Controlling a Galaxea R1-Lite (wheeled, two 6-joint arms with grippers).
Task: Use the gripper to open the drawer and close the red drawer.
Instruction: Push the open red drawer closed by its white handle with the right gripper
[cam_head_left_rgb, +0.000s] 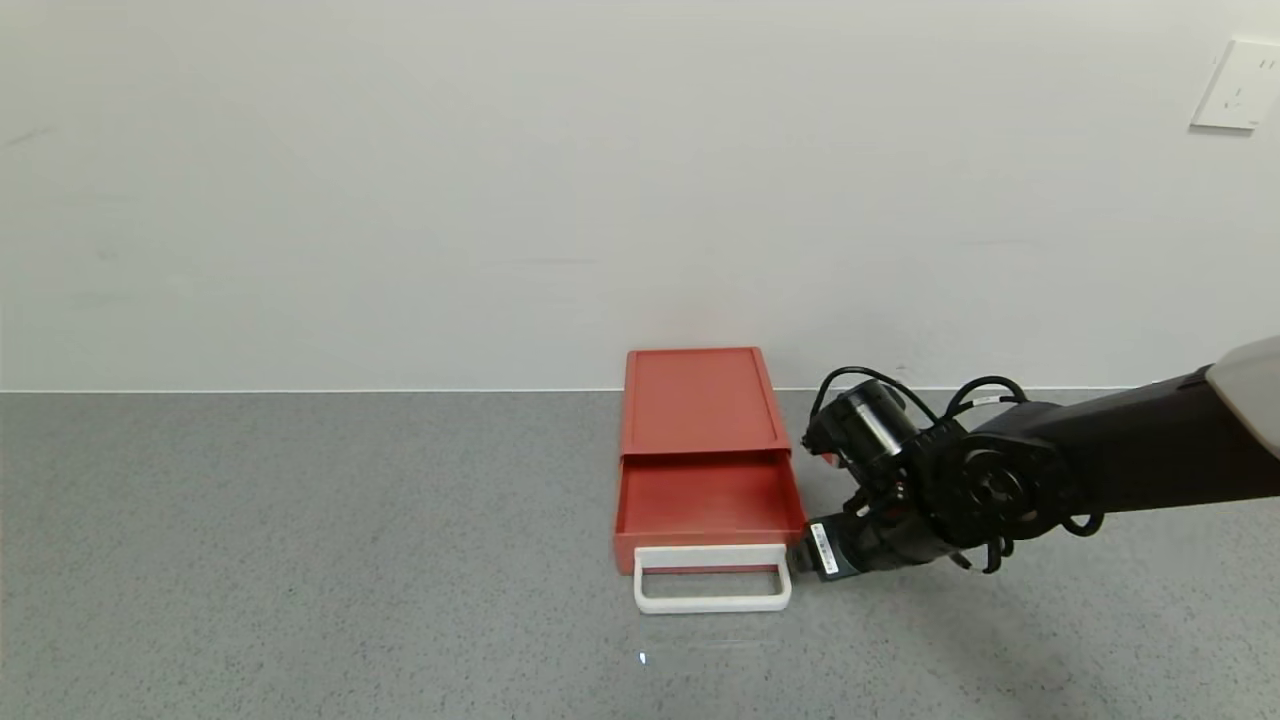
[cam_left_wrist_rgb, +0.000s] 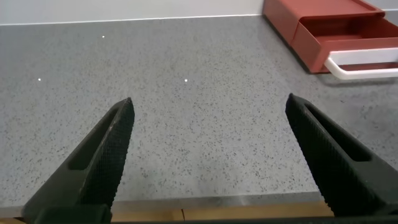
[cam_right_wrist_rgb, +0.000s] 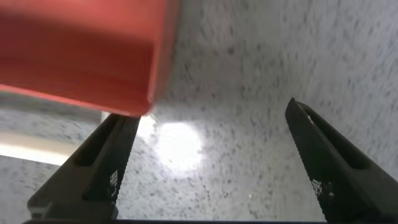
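Note:
The orange-red drawer box (cam_head_left_rgb: 697, 400) lies flat on the grey table, its red tray (cam_head_left_rgb: 706, 500) slid partly out toward me. A white loop handle (cam_head_left_rgb: 712, 590) is at the tray's front. My right gripper (cam_head_left_rgb: 800, 560) is low at the tray's front right corner, beside the handle's right end. In the right wrist view it (cam_right_wrist_rgb: 210, 112) is open, with the drawer's corner (cam_right_wrist_rgb: 81, 50) next to one finger and nothing between the jaws. My left gripper (cam_left_wrist_rgb: 209, 99) is open and empty over bare table, far from the drawer (cam_left_wrist_rgb: 336, 25), and is out of the head view.
The grey speckled table (cam_head_left_rgb: 300, 550) runs back to a white wall with a socket (cam_head_left_rgb: 1237, 85) at the upper right. The table's near wooden edge (cam_left_wrist_rgb: 186, 211) shows under the left gripper. The right arm (cam_head_left_rgb: 1120, 450) reaches in from the right.

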